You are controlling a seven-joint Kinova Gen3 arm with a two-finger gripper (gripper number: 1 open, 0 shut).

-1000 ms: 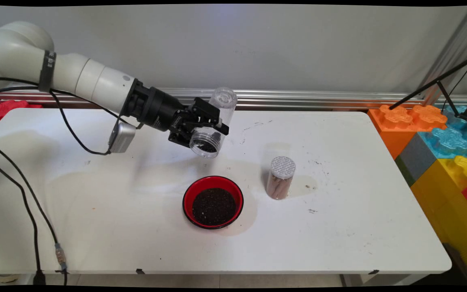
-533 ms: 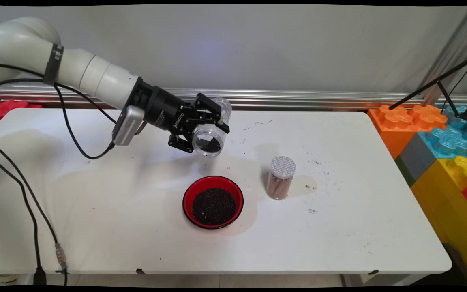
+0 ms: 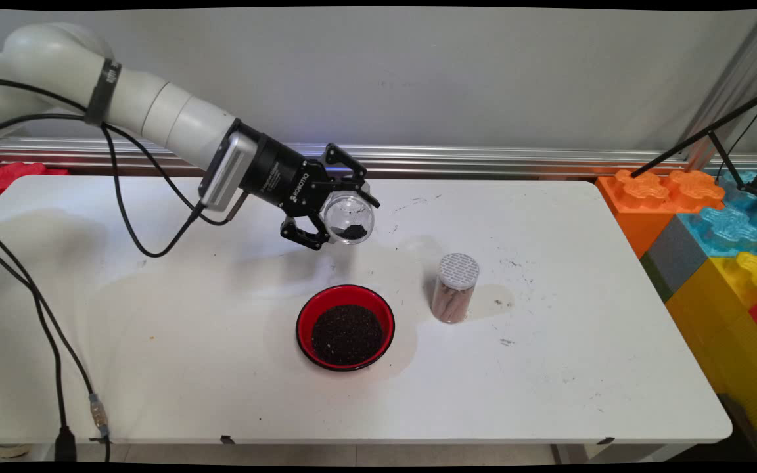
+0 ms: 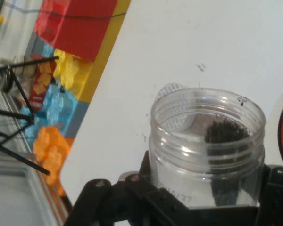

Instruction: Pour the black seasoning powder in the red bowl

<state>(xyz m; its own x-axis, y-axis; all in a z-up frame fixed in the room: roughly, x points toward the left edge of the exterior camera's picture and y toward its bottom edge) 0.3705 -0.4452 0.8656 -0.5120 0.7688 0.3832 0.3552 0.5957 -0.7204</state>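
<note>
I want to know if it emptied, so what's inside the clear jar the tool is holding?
A small clump of dark grains remains inside the clear jar; the tool covers its lower wall.

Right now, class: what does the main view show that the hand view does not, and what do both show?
Only the main view shows the whole red bowl of dark grains. Both views look into the clear jar's open mouth at its leftover grains. Both show the claw gripping that jar above the white table, the lidded jar and the coloured blocks.
</note>
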